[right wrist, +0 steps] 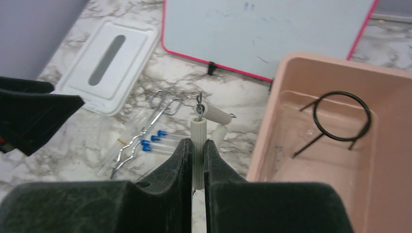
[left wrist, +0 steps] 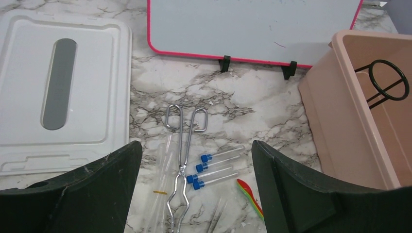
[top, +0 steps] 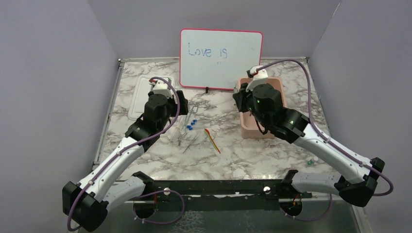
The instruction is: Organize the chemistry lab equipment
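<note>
Step in hand, by judgement: stowing. Right pincer (right wrist: 197,160) clamped shut on cream ribbed handle (right wrist: 198,131), at 9 o'clock of pink tub (right wrist: 311,63); black wire ring (right wrist: 316,115) inside. Left pincer (left wrist: 192,160) spread wide, empty, above metal tongs (left wrist: 183,141) and blue-capped tubes (left wrist: 216,167) on desk (left wrist: 252,107). Next: carry toward 3 o'clock, clear rim, release.

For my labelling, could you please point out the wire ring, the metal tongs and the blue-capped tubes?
black wire ring (left wrist: 370,78): left wrist view, ring's left rim.
metal tongs (left wrist: 183,167): left wrist view, pivot.
blue-capped tubes (left wrist: 206,158): left wrist view, topmost tube's cap.

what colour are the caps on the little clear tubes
Blue caps on the clear tubes; they show best in the left wrist view.
</note>
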Controlling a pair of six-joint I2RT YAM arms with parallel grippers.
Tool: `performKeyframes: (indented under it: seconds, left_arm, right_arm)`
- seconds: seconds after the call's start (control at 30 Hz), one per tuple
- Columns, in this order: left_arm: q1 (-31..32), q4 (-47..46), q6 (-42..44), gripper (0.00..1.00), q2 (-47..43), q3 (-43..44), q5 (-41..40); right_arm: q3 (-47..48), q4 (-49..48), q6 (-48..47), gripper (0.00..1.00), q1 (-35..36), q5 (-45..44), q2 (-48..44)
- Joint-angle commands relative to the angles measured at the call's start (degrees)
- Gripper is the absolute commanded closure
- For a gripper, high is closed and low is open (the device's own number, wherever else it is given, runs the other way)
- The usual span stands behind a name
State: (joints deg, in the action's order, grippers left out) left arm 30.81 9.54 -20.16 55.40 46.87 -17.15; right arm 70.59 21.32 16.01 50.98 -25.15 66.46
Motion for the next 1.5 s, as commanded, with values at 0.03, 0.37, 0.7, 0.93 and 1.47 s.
performKeyframes:
  seconds: [0.03,0.37,0.7,0.93,1.47]
  left_arm:
    - [-0.22,-3.06,-0.23,0.15,-0.89,-0.91,6.09]
    - [-0.22,-3.12,-0.67,0.14,-0.32,-1.29,10.6]
    - [-0.22,-3.04,-0.84,0.14,1.2,-1.64,12.1]
    - [-0.22,-2.5,-0.76,0.14,1.36,-1.8,11.46]
    - [-0.18,-0.75,-0.75,0.14,1.78,-2.22,10.61]
  right_arm:
    - [1.01,11.84,6.08,0.99,-1.78,-14.89,-3.65]
    - [-5.62,18.28,12.35,0.99,-15.19,-11.87,-4.48]
    - [-14.87,15.1,18.16,0.99,-24.36,-7.29,3.57]
    - [-18.08,11.81,18.93,0.99,-27.07,-6.49,8.48]
    - [-18.55,7.05,17.34,0.75,-29.53,-0.24,13.18]
